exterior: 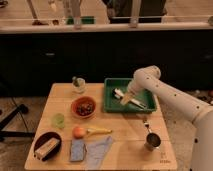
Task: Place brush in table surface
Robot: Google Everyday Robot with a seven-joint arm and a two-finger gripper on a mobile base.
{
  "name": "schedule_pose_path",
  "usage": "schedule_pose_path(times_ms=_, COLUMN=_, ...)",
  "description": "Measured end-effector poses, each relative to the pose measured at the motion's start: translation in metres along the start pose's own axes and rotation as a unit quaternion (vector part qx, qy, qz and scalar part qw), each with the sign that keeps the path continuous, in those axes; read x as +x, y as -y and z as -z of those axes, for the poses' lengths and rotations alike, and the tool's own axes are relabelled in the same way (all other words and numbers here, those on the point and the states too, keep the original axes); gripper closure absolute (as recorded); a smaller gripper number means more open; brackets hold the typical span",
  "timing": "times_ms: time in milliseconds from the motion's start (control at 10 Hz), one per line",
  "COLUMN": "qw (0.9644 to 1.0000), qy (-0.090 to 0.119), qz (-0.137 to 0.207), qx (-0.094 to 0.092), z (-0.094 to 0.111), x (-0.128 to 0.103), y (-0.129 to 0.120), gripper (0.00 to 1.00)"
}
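The brush (136, 102) is slim and white with a paler, wider head. It lies slantwise inside the green tray (107, 98) at the back right of the table surface (127, 131). My gripper (125, 98) reaches down toward the tray from the right, over the brush near its head end, still well above it. The white arm (167, 95) comes in from the right edge. The gripper hides part of the brush.
A red bowl (84, 106), a green cup (59, 120), a peach (78, 132) and a banana (100, 131) sit left of the tray. A dark bowl with a wooden scrubber (46, 147), a blue sponge (77, 149), a cloth (98, 149) and a metal cup (152, 141) stand along the front.
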State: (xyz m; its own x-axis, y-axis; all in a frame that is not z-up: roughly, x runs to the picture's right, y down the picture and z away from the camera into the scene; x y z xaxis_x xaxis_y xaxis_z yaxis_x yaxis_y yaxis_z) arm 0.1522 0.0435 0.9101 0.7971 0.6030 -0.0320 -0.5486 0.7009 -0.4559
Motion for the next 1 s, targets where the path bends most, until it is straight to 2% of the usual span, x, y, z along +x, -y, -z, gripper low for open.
schedule_pose_path(times_ms=500, qw=0.9996, qy=-0.010, qz=-0.024, qx=-0.006, z=-0.024, x=0.025, y=0.020, gripper=0.20)
schedule_pose_path(times_ms=1000, qw=0.9982, qy=-0.045, qz=-0.033, qx=-0.022, z=-0.042, x=0.048, y=0.026, gripper=0.20)
